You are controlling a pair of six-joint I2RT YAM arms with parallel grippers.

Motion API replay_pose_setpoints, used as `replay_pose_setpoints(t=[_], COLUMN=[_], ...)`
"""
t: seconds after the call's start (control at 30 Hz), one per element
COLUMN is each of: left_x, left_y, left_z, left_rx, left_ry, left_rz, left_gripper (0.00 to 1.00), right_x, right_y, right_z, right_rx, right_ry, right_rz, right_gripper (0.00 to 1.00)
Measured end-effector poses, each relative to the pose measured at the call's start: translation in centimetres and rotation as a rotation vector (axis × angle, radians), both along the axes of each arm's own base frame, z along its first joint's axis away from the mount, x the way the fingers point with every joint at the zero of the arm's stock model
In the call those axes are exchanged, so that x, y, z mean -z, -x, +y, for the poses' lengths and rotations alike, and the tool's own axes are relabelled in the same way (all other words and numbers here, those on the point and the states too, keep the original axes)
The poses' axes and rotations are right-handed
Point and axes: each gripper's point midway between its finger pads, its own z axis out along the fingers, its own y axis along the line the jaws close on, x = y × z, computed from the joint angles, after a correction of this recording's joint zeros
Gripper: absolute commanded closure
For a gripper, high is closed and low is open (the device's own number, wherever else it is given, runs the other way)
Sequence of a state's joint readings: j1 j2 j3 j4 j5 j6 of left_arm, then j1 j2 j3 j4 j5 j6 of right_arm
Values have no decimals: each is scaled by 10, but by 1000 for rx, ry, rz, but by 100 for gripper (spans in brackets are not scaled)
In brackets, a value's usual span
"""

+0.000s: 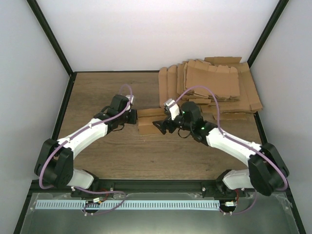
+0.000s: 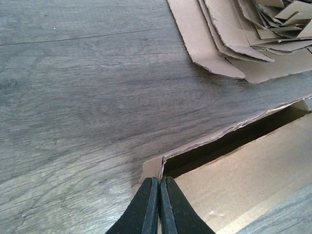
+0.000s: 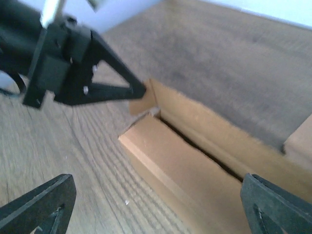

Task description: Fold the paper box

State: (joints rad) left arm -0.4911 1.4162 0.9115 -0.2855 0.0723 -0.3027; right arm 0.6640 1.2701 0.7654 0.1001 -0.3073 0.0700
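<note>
The left gripper (image 2: 157,183), its black fingers pressed flat together, meets the small end flap (image 2: 152,168) at the left end of the paper box (image 1: 147,123). The wrist view does not show whether a sliver of cardboard is pinched between the tips. Over the box's right part hangs the right gripper (image 1: 158,127), fingers (image 3: 44,204) spread wide with nothing gripped, only their ends showing at the bottom corners of its own camera view. The box, a partly folded brown oblong, lies on the wood-grain table (image 1: 97,87) between the two grippers. A dark slit runs along its length between the top panel and the far wall, and the shadowed inside shows no contents. The box's right end is covered by the right arm in the overhead view and cut off in both wrist views. Beyond the box, to its far right, sits a fanned pile of flat cardboard blanks (image 1: 209,83), near it but apart. From the box's left end, tabletop stretches to the black frame rail (image 1: 63,107).
</note>
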Motion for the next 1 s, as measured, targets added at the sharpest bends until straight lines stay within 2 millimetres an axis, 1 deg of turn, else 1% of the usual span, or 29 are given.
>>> replay_pose_setpoints(t=[0.1, 0.2, 0.3, 0.4, 0.5, 0.57, 0.6, 0.73, 0.9, 1.0], left_x=[1, 0, 0, 0, 0, 0, 0, 0, 0, 0], left_y=[0, 0, 1, 2, 2, 2, 2, 2, 3, 3], left_z=[0, 1, 0, 1, 0, 0, 0, -1, -1, -1], left_rx=[0, -1, 1, 3, 5, 6, 7, 12, 13, 14], left_ry=[-2, -2, -2, -4, -5, -6, -6, -7, -7, -6], left_rz=[-1, -4, -7, -8, -8, -9, -9, -10, -10, -11], left_gripper=[96, 96, 96, 96, 96, 96, 96, 95, 95, 95], right_x=[28, 37, 45, 61, 82, 91, 95, 100, 104, 110], right_y=[2, 10, 20, 21, 8, -3, -4, -15, -21, -22], right_z=[9, 19, 36, 46, 40, 33, 32, 25, 21, 22], right_rx=[-63, -104, -140, -142, -96, -47, -42, 17, 42, 46], right_ry=[65, 111, 181, 265, 368, 436, 446, 508, 543, 559], right_rz=[22, -41, -159, -235, -272, -300, -299, -338, -355, -350], right_gripper=[9, 8, 8, 8, 8, 8, 8, 8, 17, 18])
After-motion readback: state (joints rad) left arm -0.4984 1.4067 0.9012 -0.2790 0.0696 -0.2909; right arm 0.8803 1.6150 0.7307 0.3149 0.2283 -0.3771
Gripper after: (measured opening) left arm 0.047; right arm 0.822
